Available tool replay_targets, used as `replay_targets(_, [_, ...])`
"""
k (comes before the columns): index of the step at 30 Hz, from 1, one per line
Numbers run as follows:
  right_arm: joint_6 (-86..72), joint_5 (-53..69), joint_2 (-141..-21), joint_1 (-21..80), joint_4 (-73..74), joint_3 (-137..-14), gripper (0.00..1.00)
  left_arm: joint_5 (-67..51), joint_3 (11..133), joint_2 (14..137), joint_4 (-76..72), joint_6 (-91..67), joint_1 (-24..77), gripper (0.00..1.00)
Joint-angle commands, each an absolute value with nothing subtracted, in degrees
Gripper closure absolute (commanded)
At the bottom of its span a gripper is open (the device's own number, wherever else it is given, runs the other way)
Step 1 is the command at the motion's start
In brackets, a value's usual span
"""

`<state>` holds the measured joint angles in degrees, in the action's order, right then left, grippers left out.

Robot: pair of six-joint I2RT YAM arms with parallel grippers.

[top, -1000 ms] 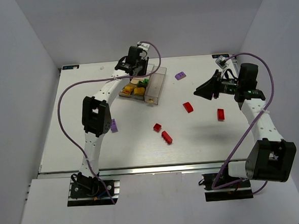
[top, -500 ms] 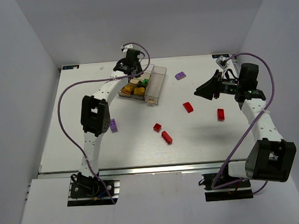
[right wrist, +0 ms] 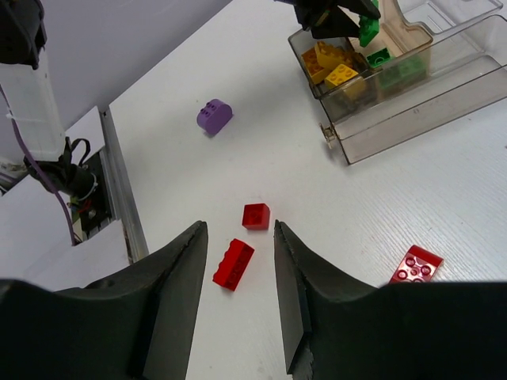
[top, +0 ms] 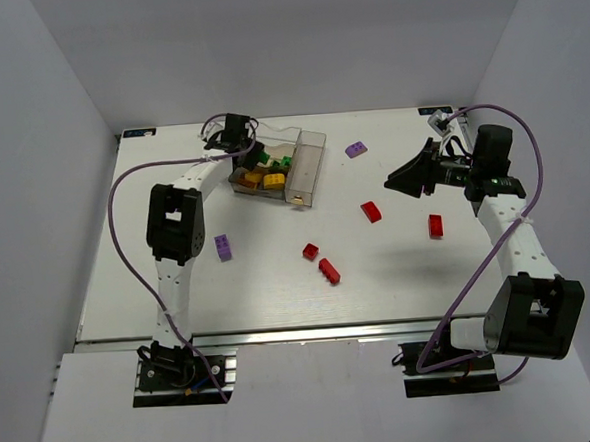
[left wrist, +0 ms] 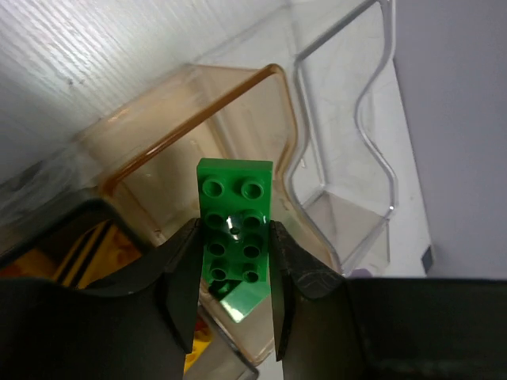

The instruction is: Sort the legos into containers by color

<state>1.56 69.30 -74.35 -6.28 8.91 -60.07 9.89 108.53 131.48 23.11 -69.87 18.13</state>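
We have the left gripper [left wrist: 234, 273] pinching a green brick [left wrist: 235, 198] by its long sides above the box [left wrist: 158, 182], which sits near the worktop's far edge, left of middle. We should bring it over the compartment holding the other green bricks [right wrist: 379, 57], lower it inside the walls and only then part the jaws, lest it bounce among the yellow bricks [right wrist: 341, 75]. The right gripper [right wrist: 238, 237] hangs spread and empty over the red bricks [right wrist: 233, 264] toward the right edge; we hold it clear.

White wood-grain table [top: 259, 293], pale grey walls [top: 284, 41] on three sides, metal rail [top: 282, 333] along its near edge
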Motion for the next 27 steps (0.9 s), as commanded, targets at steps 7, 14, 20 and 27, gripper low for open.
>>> replay_targets(7, [1.1, 72.2, -74.2, -7.1, 8.3, -59.5, 0.55, 4.3, 110.5, 129.4, 17.1, -75.8, 17.9, 0.63])
replay_targets(14, [1.0, 72.3, -74.6, -7.1, 8.3, -59.4, 0.55, 1.3, 110.4, 129.5, 14.5, -74.6, 17.9, 0.33])
replay_targets(20, [2.7, 71.5, -75.1, -7.0, 9.4, -59.6, 0.53, -3.9, 109.3, 127.4, 10.8, -72.2, 17.4, 0.82])
replay_targets(27, [24.5, 55.2, -80.6, -3.0, 25.6, -66.3, 0.3, -22.7, 100.2, 115.3, 6.6, -40.3, 16.9, 1.0])
